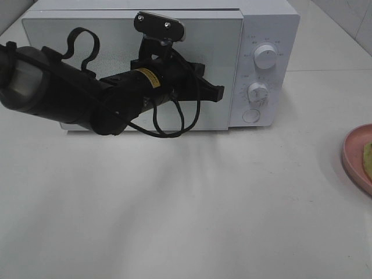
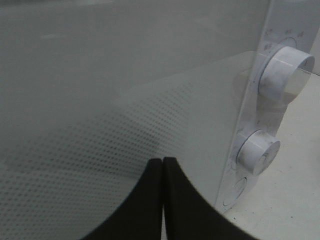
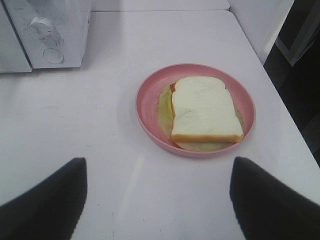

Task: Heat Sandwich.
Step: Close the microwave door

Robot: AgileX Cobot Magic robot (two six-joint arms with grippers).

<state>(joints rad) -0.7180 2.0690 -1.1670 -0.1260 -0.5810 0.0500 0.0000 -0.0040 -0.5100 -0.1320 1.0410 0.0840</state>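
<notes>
The sandwich (image 3: pixel 204 107) lies on a pink round plate (image 3: pixel 148 102); its top slice is pale, with a yellowish-green layer under it and a bit of red-orange filling at one edge. My right gripper (image 3: pixel 159 200) is open and empty above the table, short of the plate. In the high view only the plate's edge (image 1: pixel 353 156) and a sliver of the sandwich (image 1: pixel 368 156) show at the far right. The white microwave (image 1: pixel 264 23) stands at the back with its door (image 1: pixel 87 40) closed. My left gripper (image 1: pixel 219 93) is shut and empty, with its fingertips (image 2: pixel 155 172) close to the door near its right edge.
The microwave's control panel has two knobs (image 1: pixel 265 57) (image 1: pixel 257 91) and a round button (image 1: pixel 251 115); they also show in the left wrist view (image 2: pixel 285 70) (image 2: pixel 258 151). The table's right edge (image 3: pixel 260 60) runs close beside the plate, with a dark drop beyond it.
</notes>
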